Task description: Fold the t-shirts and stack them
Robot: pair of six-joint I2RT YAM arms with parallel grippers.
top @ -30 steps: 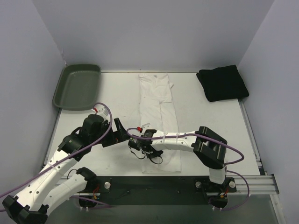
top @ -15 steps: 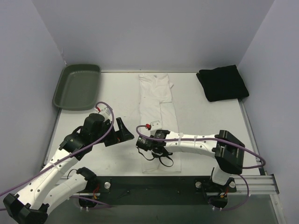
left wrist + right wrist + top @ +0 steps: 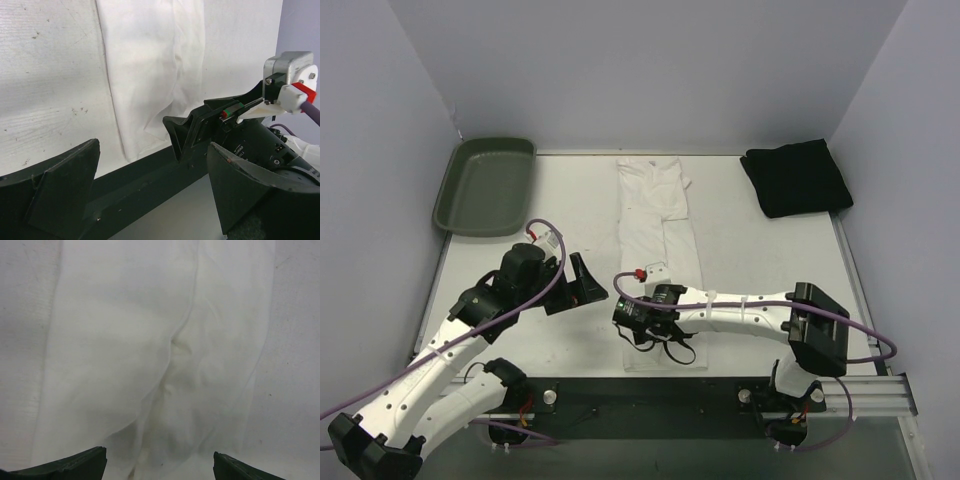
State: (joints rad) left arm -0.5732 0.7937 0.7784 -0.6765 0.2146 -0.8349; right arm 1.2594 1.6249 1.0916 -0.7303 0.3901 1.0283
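Observation:
The white t-shirt (image 3: 660,225) lies as a long narrow strip down the middle of the table, its near end flat at the front edge. My right gripper (image 3: 663,345) hovers over that near end, open, nothing between its fingers. In the right wrist view the white cloth (image 3: 160,350) fills the picture, creased, with the right gripper (image 3: 160,471) spread wide over it. The black t-shirt (image 3: 796,178) sits folded at the back right. My left gripper (image 3: 584,284) stands open and empty, left of the white strip. In the left wrist view the left gripper (image 3: 155,200) faces the white shirt (image 3: 150,75).
A dark green tray (image 3: 450,195) sits at the back left corner. The dark front rail (image 3: 650,395) runs along the table's near edge by the arm bases. One of the right gripper's fingers (image 3: 192,132) shows close in front of the left wrist camera.
My right gripper has gone from shut to open, letting go of the white shirt's near end, which now lies flat. The left arm stayed about where it was.

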